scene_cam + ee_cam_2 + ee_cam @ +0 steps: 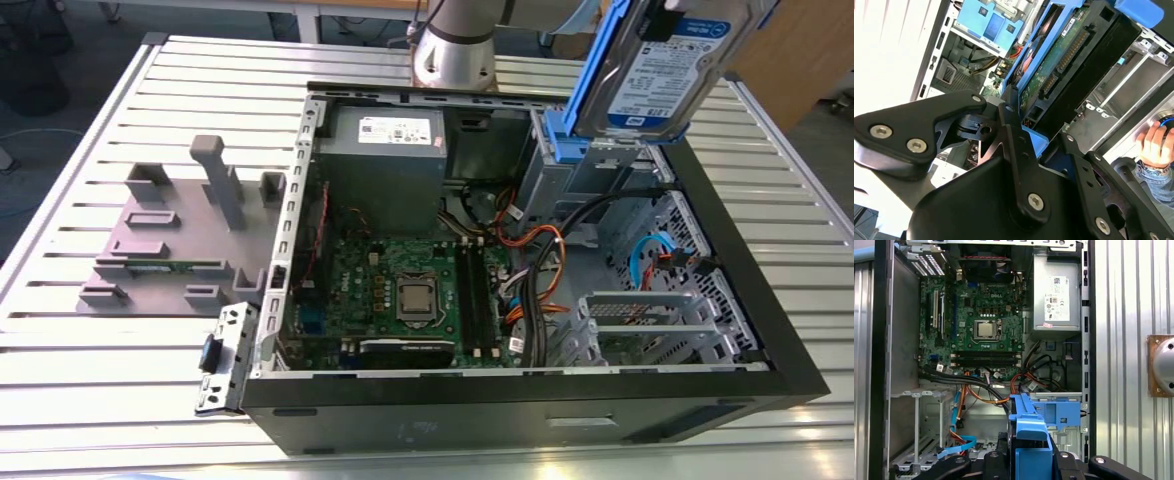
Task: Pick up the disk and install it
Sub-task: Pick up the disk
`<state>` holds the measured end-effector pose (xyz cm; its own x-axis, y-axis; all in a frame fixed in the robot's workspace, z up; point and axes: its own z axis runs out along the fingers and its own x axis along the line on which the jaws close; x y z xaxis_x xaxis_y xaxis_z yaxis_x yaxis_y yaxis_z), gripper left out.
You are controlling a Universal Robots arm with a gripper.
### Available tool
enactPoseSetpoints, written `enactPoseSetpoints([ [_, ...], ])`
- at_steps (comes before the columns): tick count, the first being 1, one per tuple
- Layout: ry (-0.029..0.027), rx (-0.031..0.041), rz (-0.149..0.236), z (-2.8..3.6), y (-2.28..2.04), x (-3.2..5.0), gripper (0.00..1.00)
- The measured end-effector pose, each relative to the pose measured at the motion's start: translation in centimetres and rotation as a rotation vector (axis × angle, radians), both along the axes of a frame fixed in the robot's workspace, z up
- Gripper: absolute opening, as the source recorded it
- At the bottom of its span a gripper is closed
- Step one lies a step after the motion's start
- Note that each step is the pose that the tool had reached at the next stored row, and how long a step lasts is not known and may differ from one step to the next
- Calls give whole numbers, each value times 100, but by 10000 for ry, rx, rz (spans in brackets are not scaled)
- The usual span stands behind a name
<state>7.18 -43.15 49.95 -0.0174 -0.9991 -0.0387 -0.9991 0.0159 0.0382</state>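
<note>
The disk [663,70], a silver drive with a white-and-blue label in a bright blue bracket, hangs upright in the air above the far right corner of the open computer case [755,300] in the exterior view. My gripper [1036,117] is shut on the disk [1069,60]; the black fingers [1010,130] clamp the bracket's sides, and the drive's green board and connector face the camera. In the first wrist view the bracket's blue edge [1029,430] stands between the finger links of the gripper [1031,462], above the case's drive bay with its blue holder [1064,412].
Inside the case lie the motherboard [400,290], a grey power supply box [387,150] and orange and black cables [547,260]. A grey fixture [174,240] sits on the slatted table at the exterior view's left. The arm's base [461,40] stands behind the case. A person's hand [1154,145] rests nearby.
</note>
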Motion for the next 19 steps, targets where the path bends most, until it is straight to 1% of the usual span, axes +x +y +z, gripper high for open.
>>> enactPoseSetpoints([
  [19, 0, 0, 0, -1, -56, 0, 37],
])
